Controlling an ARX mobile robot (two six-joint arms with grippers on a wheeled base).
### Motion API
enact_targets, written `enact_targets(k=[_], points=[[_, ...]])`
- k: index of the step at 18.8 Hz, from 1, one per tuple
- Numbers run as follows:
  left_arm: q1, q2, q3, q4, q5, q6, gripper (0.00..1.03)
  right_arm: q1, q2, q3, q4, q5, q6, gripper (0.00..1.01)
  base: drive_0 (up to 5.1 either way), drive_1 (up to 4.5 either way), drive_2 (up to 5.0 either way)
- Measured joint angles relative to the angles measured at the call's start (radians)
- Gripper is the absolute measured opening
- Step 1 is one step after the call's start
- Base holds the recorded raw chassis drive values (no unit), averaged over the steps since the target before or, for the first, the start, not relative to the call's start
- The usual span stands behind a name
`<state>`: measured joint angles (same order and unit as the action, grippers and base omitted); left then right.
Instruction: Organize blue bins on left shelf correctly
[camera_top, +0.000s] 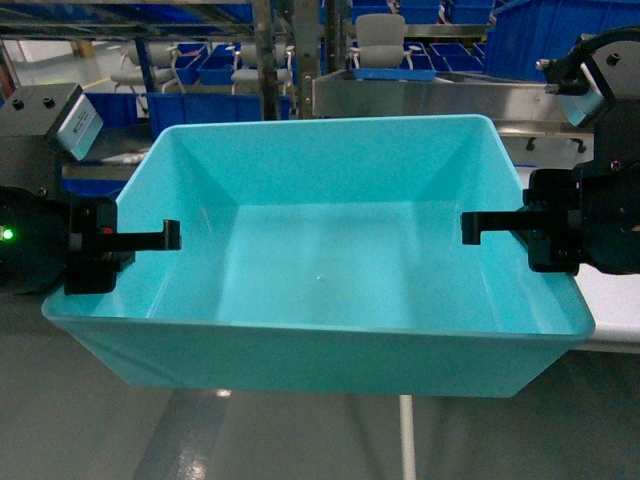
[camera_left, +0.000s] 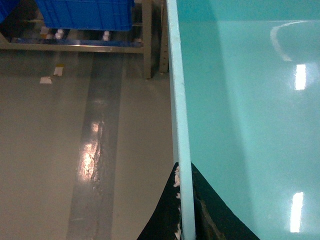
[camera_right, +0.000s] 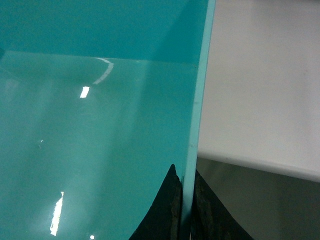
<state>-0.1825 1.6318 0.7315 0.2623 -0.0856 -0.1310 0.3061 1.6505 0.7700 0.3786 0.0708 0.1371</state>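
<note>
A light turquoise blue bin (camera_top: 320, 260), open-topped and empty, hangs level in the air and fills the middle of the head view. My left gripper (camera_top: 150, 240) is shut on its left rim and my right gripper (camera_top: 492, 228) is shut on its right rim. In the left wrist view the dark fingers pinch the thin rim (camera_left: 179, 125) at my left gripper (camera_left: 186, 212). The right wrist view shows my right gripper (camera_right: 186, 210) clamping the opposite rim (camera_right: 197, 115) the same way. The steel left shelf (camera_top: 280, 60) stands behind the bin.
Darker royal-blue bins (camera_top: 215, 105) sit on the rack's levels, and one (camera_left: 85, 12) rests on its low rail above the grey floor (camera_left: 85, 150). A flat white table (camera_top: 615, 300) lies just right of the held bin, its edge (camera_right: 265, 85) close to the right rim.
</note>
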Motion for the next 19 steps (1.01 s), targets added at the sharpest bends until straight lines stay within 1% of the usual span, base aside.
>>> enact_targets(k=[1,11,19], points=[[-0.001,0.0,0.0,-0.001,0.001,0.0,0.02,-0.001,0.0,0.0,-0.001,0.0,0.0,0.02,-0.4,0.87,-1.7],[-0.004,0.0,0.0,0.001,0.0,0.0,0.02,-0.005,0.0,-0.001,0.0,0.0,0.0,0.02,-0.1,4.03,-4.2],[-0.005,0.0,0.0,-0.001,0.0,0.0,0.02,-0.005,0.0,-0.001,-0.001,-0.001,0.0,0.02,-3.0,5.03,-1.9]])
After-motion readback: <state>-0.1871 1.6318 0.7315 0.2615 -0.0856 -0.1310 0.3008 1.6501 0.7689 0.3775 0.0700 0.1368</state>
